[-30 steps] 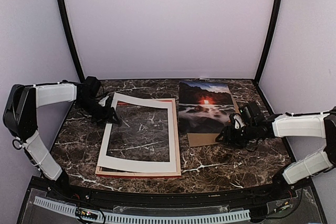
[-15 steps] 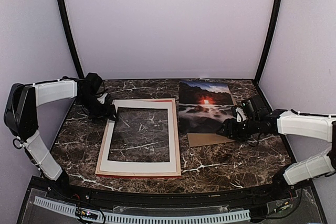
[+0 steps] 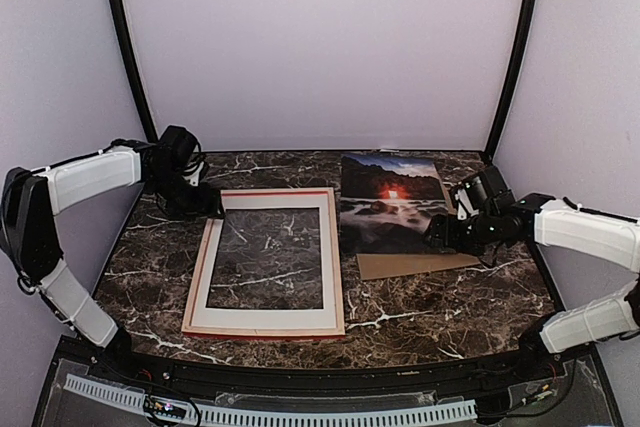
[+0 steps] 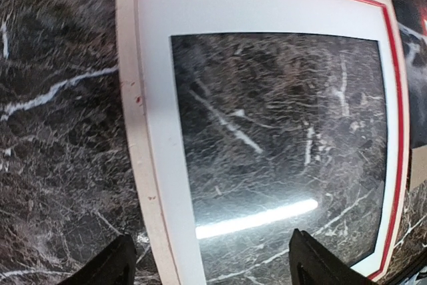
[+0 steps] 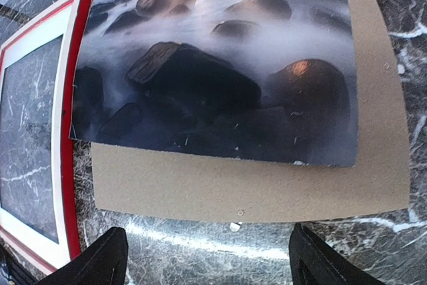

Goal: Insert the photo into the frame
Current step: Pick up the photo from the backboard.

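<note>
The frame [image 3: 264, 332] lies flat at the left-centre of the table, pale rail [image 4: 129, 131] up with a thin red inner line. A white mat board [image 3: 270, 203] lies flat inside it and also shows in the left wrist view [image 4: 159, 131]. The photo [image 3: 388, 202] lies to the right on a brown backing board [image 3: 410, 265]. My left gripper [image 3: 210, 209] hovers open and empty at the frame's far-left corner [image 4: 213, 273]. My right gripper [image 3: 433, 238] hovers open and empty over the board's near edge [image 5: 213, 268], just short of the photo [image 5: 220, 78].
The brown board [image 5: 253, 188] sticks out beyond the photo's near and right sides. The frame's red right rail [image 5: 67, 165] lies close to the photo's left edge. Grey walls and black posts [image 3: 128, 57] close the table at the back and sides.
The mat's far-left corner, held up by my left gripper a second ago, now lies flat in the frame; the left gripper has let go and drawn back. My right gripper shifted slightly up-table.
</note>
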You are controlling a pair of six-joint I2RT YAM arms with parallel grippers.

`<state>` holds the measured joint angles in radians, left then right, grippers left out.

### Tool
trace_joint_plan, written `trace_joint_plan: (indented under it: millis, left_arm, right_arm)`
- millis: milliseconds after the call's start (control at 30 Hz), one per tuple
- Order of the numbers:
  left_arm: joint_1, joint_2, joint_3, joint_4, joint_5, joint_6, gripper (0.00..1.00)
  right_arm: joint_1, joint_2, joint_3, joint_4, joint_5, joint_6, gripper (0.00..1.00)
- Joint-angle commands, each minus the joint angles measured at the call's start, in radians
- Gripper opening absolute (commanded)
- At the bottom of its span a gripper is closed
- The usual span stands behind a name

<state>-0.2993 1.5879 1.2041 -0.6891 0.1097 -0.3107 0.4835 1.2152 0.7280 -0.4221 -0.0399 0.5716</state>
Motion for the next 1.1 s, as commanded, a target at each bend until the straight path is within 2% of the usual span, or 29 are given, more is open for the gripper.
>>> trace_joint_plan:
  millis: [0,267,500,867,1067]
  left_arm:
    - [-0.078,-0.078,0.021,0.071,0.025,-0.031,0.85]
    - [-0.202,-0.055,0.016,0.244,0.153,-0.133,0.91]
    - [-0.33,0.073,0.091,0.366,0.219,-0.183,0.92]
    - [-0.511,0.458,0.476,0.369,0.231,-0.193,0.89]
    - [-0.56,0.637,0.63,0.376,0.22,-0.249,0.86]
  right_arm:
    - [-0.047,0.0,0.062,-0.029,0.107,-0.075,0.85]
    - [-0.215,0.082,0.111,0.007,0.044,-0.158,0.84]
    - [-0.271,0.174,0.107,0.079,-0.075,-0.176,0.81]
    - [-0.275,0.209,0.096,0.11,-0.134,-0.183,0.8]
    - [-0.275,0.2,0.087,0.106,-0.14,-0.182,0.8]
